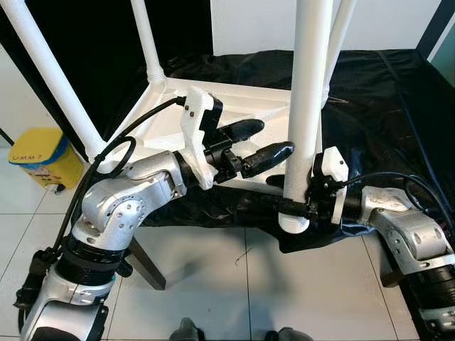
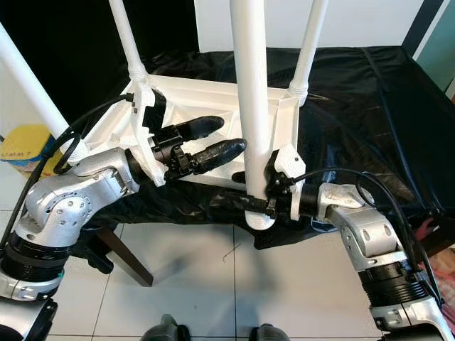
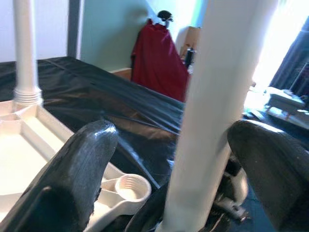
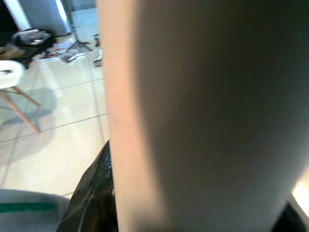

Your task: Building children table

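A white children's table [image 1: 234, 106] lies upside down on a black cloth, with three legs standing up from its corners. A fourth white leg [image 1: 309, 85] stands upright at the near right corner, its lower end [image 1: 293, 224] in front of the table's edge. My right gripper [image 1: 297, 202] is shut around this leg near its bottom. My left gripper [image 1: 277, 137] is open just left of the leg. In the left wrist view the leg [image 3: 212, 121] stands between the two black fingers [image 3: 82, 169]. An empty threaded socket [image 3: 129, 186] shows beside it.
The black cloth [image 1: 384, 106] covers the surface to the right and behind. A yellow bin [image 1: 43, 156] sits on the tiled floor at the left. A dark support leg [image 1: 146, 263] slants to the floor below my left arm.
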